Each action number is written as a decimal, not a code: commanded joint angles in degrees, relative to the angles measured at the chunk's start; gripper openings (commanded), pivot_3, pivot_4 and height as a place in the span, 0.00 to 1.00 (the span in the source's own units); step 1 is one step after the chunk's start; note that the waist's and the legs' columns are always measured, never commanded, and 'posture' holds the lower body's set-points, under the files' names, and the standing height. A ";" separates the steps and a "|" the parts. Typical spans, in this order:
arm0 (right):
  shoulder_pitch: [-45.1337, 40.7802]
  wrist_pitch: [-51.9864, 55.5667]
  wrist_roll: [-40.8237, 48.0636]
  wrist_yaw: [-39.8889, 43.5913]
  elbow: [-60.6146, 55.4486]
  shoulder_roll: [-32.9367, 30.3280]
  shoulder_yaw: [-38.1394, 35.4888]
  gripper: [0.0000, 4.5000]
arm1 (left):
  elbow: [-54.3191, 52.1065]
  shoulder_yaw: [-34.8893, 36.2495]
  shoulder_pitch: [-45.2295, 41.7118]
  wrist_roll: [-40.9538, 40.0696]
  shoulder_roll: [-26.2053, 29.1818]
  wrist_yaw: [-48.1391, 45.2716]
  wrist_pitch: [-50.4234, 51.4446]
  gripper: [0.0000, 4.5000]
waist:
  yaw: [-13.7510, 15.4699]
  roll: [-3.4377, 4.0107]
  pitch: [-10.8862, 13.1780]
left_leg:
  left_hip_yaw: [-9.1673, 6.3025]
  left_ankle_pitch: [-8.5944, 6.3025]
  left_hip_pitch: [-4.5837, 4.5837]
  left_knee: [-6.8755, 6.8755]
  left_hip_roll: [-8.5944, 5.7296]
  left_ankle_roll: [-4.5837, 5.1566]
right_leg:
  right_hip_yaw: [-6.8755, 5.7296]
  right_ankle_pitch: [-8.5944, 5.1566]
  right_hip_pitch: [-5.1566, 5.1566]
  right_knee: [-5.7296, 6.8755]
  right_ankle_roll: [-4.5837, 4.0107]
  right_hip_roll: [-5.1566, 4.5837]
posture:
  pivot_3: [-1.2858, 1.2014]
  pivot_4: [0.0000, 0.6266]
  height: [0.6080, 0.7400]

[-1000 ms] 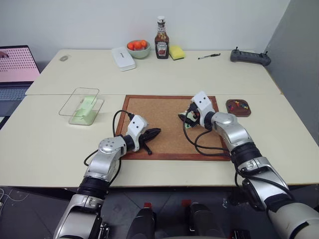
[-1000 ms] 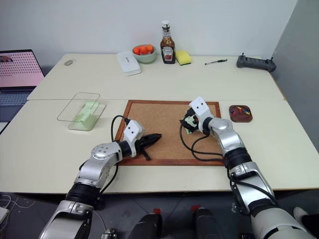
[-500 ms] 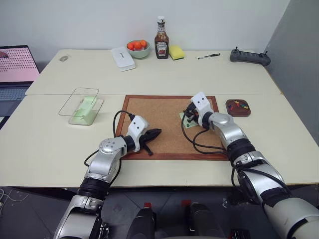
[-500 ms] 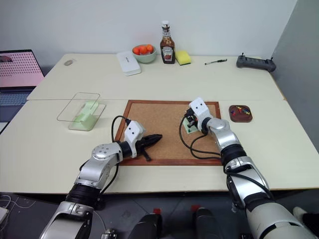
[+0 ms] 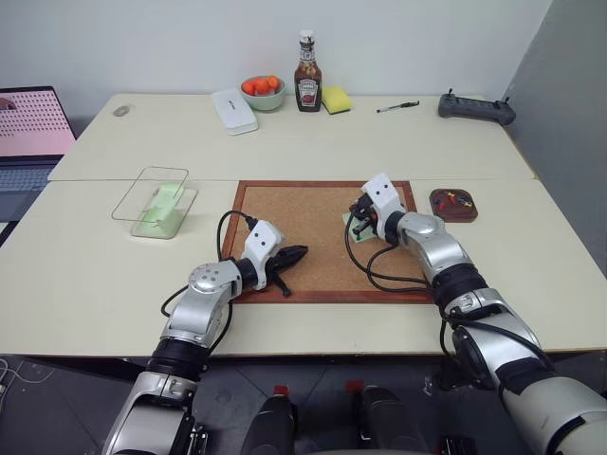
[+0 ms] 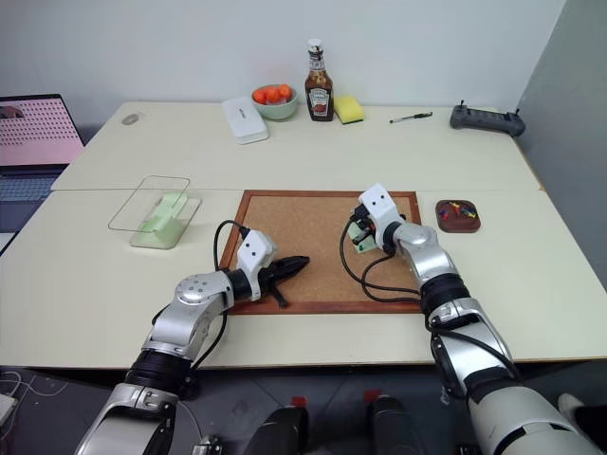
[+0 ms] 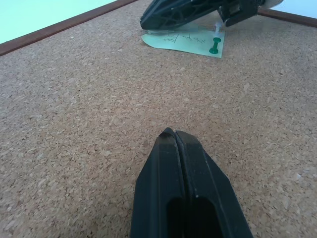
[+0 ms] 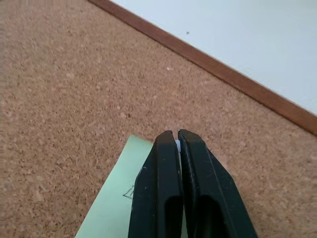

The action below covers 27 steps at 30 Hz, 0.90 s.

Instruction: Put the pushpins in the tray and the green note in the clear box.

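Observation:
On the cork board (image 5: 303, 213) lies the green note (image 7: 183, 39), with a green pushpin (image 7: 215, 47) stuck in its corner. My right gripper (image 8: 177, 135) is shut at the note's far edge. A whitish bit, likely a pushpin head, shows between its tips. The left gripper (image 7: 174, 133) rests shut and empty on the board's near left part, well apart from the note. The dark red tray (image 5: 453, 204) sits right of the board with several coloured pushpins (image 5: 459, 199) in it. Left of the board, the clear box (image 5: 142, 190) stands with its lid raised and pale green paper inside.
Along the far side of the table stand a white case (image 5: 234, 111), a green bowl of oranges (image 5: 263, 92), a ketchup bottle (image 5: 307, 85), a yellow sponge (image 5: 337, 99), a pen (image 5: 396, 107) and a black controller (image 5: 476, 107). A laptop (image 5: 28, 142) sits at the far left.
My right gripper was open over the note and has shut at the note's edge. The left arm has stayed still.

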 commanded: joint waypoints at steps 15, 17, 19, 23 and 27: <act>2.05 1.48 -0.01 -10.11 -9.63 -10.48 -9.28 0.01 | -0.78 -1.24 1.73 1.63 -0.11 -0.90 0.25 0.00 | 0.17 0.03 -0.02 | 0.04 -0.01 -0.03 -0.01 -0.05 0.00 | 0.02 -0.01 0.01 -0.07 0.00 -0.06 | 0.52 0.24 1.00; 2.54 0.34 -2.53 -12.83 -7.02 -12.57 -8.44 0.01 | -0.58 -1.31 1.61 1.75 -0.14 -0.97 0.06 0.00 | 0.14 0.03 -0.02 | 0.05 0.00 -0.02 -0.02 -0.05 0.01 | 0.01 -0.01 0.01 -0.06 0.00 -0.06 | 0.52 0.24 1.00; 2.72 -1.15 -5.10 -15.63 -4.43 -14.13 -7.36 0.01 | -0.28 -1.36 1.40 1.85 -0.18 -1.08 -0.14 0.00 | 0.12 0.06 -0.04 | 0.08 0.00 -0.01 -0.02 -0.04 0.01 | 0.04 -0.01 0.01 -0.05 0.00 -0.06 | 0.52 0.24 1.00; 2.63 -2.95 -8.35 -18.85 0.61 -15.10 -5.93 0.01 | 0.22 -1.57 0.99 2.03 -0.31 -1.55 -0.50 0.00 | 0.05 0.11 -0.06 | 0.15 0.01 0.01 -0.01 -0.04 0.02 | 0.10 0.00 0.01 -0.03 0.00 -0.06 | 0.52 0.24 1.00; 2.75 -3.46 -9.81 -19.44 3.75 -15.34 -4.92 0.01 | 0.04 -1.78 0.93 2.11 -0.38 -1.77 -0.46 0.00 | 0.01 0.11 -0.07 | 0.16 0.01 0.02 -0.01 -0.04 0.03 | 0.12 0.00 0.01 -0.02 0.01 -0.06 | 0.52 0.24 1.00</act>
